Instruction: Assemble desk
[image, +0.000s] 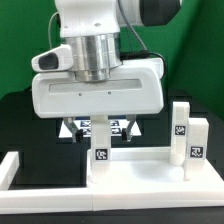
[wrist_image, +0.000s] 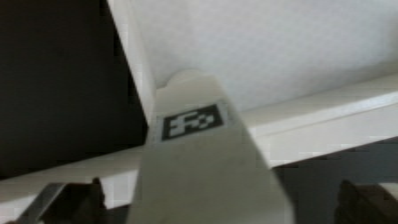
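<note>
The white desk panel (image: 140, 168) lies flat at the front of the exterior view. Two square leg posts (image: 180, 124) (image: 197, 141) stand upright at the panel's right end, each with a tag. A third leg post (image: 101, 143) stands upright at the panel's left corner, directly under my gripper (image: 101, 126). In the wrist view this post (wrist_image: 199, 140) runs up the middle with its tag facing the camera, and the panel (wrist_image: 267, 50) lies behind it. My gripper (wrist_image: 217, 205) straddles the post. Its dark fingers (wrist_image: 71, 202) stand apart from the post's sides with gaps showing, so it is open.
A long white L-shaped border bar (image: 22, 168) runs along the exterior view's left and front. The marker board (image: 122, 127) lies on the black table behind the gripper, partly hidden by the post and fingers.
</note>
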